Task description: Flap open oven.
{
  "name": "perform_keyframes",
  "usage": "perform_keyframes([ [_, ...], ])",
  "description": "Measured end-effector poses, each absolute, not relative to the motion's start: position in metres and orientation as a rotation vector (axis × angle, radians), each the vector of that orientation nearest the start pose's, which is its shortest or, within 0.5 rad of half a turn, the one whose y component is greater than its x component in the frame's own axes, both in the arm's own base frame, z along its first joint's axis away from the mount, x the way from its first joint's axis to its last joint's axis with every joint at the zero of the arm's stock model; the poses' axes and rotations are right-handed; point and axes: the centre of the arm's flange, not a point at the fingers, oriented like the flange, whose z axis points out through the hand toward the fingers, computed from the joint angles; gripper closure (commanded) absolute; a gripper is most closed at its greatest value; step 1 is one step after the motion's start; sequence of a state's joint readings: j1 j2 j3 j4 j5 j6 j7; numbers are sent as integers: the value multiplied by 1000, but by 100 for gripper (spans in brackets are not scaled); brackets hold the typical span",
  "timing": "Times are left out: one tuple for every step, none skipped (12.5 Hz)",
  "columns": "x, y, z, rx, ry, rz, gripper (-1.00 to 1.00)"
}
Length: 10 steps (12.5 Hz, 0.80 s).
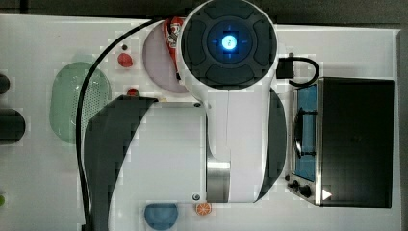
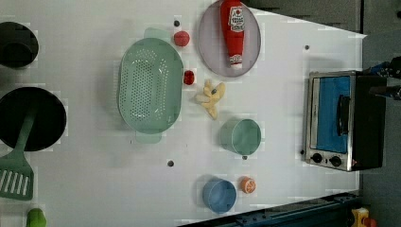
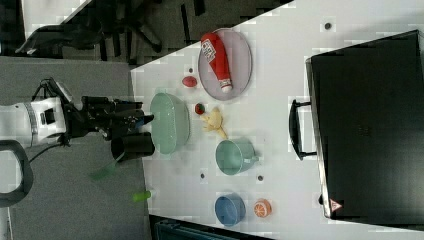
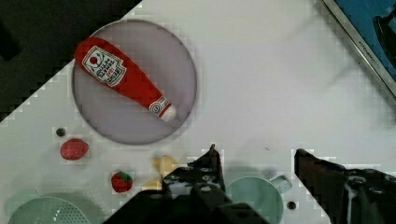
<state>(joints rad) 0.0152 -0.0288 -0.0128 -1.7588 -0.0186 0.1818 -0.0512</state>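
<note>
The oven (image 2: 369,123) stands at the left view's right end of the white table, with a black top (image 1: 356,139) and a silver front frame. Its blue glass door (image 2: 333,113) looks shut, flush with the frame, with the dark bar handle (image 2: 343,115) across its middle and black knobs (image 2: 326,159) beside it. In the right view the handle (image 3: 295,131) juts from the oven (image 3: 370,125) toward the table. My gripper (image 4: 256,154) is open with nothing between its fingers and hovers above the table, clear of the oven corner (image 4: 369,32). The right view has the gripper (image 3: 140,120) far from the oven.
A purple plate (image 2: 208,52) holds a ketchup bottle (image 2: 232,28). Also on the table are a green colander (image 2: 150,85), a teal cup (image 2: 240,136), a toy banana (image 2: 210,97), a blue bowl (image 2: 219,195), an orange slice (image 2: 247,185) and a black pan (image 2: 30,118).
</note>
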Motion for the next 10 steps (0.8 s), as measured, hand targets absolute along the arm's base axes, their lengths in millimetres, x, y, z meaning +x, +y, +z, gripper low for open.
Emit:
perform_keyframes([
  [516,-5,557,-2940,1206,136,-59],
  [472,-13,559,-2927,1279,251,-80],
  [442,-22,573,-2899,1336,235,-100],
  [421,-32,595,-2858,1370,158,-100],
  [406,-41,620,-2810,1394,74,-100],
  [396,-48,641,-2778,1419,-3,-100],
  [391,-53,658,-2757,1431,-62,-89],
  [390,-55,669,-2743,1431,-89,-65],
  [392,-55,673,-2740,1427,-102,-40],
  [395,-53,668,-2746,1428,-90,-15],
])
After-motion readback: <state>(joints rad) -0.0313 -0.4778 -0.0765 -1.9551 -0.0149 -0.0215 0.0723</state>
